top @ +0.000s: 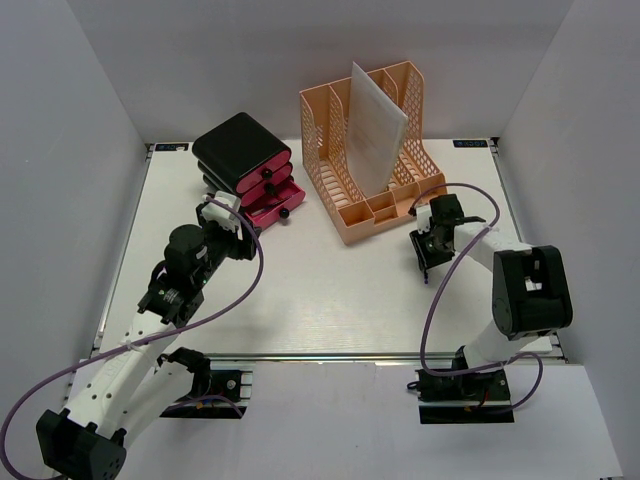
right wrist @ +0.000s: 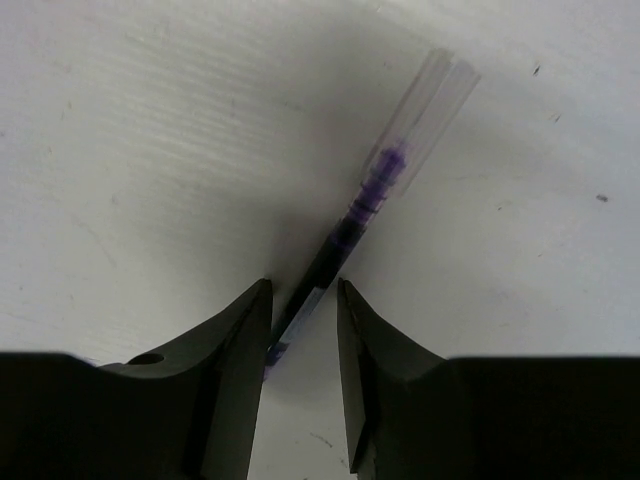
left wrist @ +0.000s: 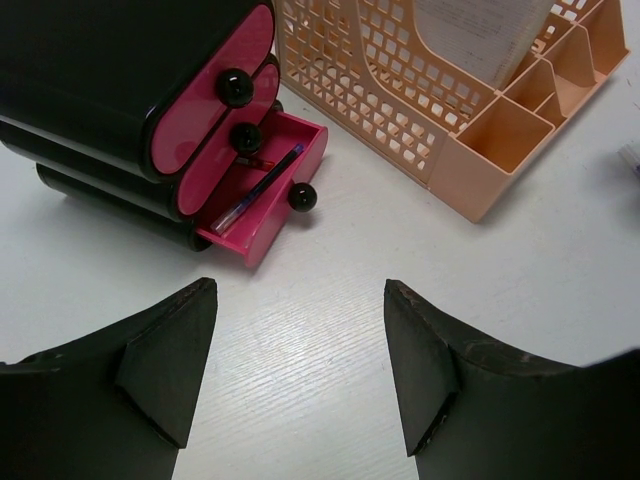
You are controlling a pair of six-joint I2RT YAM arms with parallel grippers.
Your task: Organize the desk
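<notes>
The desk (top: pixel 330 310) lies under everything, with the organizer (top: pixel 325 170) standing at its far middle. Just in front of the organizer's right corner, the right gripper (right wrist: pixel 303 292) points down at the desk. Its jaws are drawn close about the near end of a purple pen (right wrist: pixel 370 195) that lies flat. A sliver of gap seems to show on either side of the barrel, so it cannot be told whether the pads actually bite.

That is the main risk. Any hold sits at the very end of the pen, so a lift would likely let the long free end sag, swing or slip out. The fingertips also look close to the surface and could scrape it if they press lower. If the pen is carried to the organizer's small front compartments, a drooping tip could catch a rim.

Left of the organizer, the left gripper (left wrist: pixel 300 290) has its jaws wide apart and holds nothing. It faces the drawers (left wrist: pixel 110 90), whose bottom drawer (left wrist: pixel 285 205) stands open with a blue pen (left wrist: pixel 262 186) inside. An off-centre push there could skew the drawer or shove the whole unit.
</notes>
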